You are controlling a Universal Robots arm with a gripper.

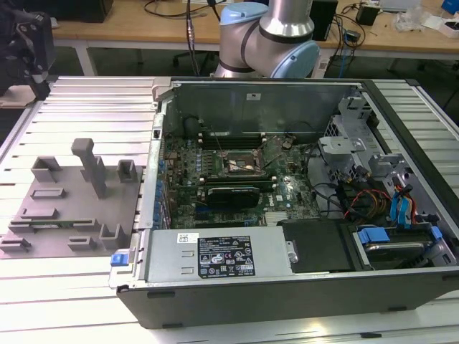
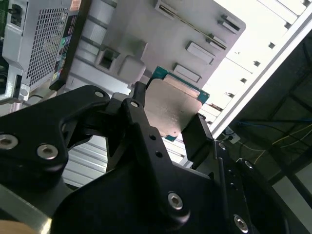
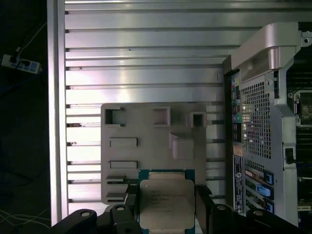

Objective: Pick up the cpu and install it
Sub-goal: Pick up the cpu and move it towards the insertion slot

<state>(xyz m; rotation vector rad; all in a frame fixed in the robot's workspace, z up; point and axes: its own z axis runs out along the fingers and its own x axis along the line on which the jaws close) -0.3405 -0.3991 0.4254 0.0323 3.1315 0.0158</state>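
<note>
The cpu (image 3: 165, 202) (image 2: 170, 105) is a flat square chip with a silvery metal top and a green rim. It sits between the black fingers (image 3: 202, 207) of my gripper (image 3: 165, 209) (image 2: 168, 119), which is shut on its two opposite edges. In the first wrist view the held chip hangs well above the grey fixture plate (image 3: 146, 131), over the plate's edge. The black socket frame (image 1: 240, 166) lies on the green board inside the open computer case (image 1: 287, 287), with nothing in it. The arm's base (image 1: 269, 36) stands behind the case.
The grey fixture plate (image 1: 64, 208), with raised blocks and slots, lies on the ribbed metal table (image 1: 93, 107) at the exterior view's left of the case. A dark expansion card (image 1: 233, 193), cables and drive bays (image 1: 387, 215) crowd the case.
</note>
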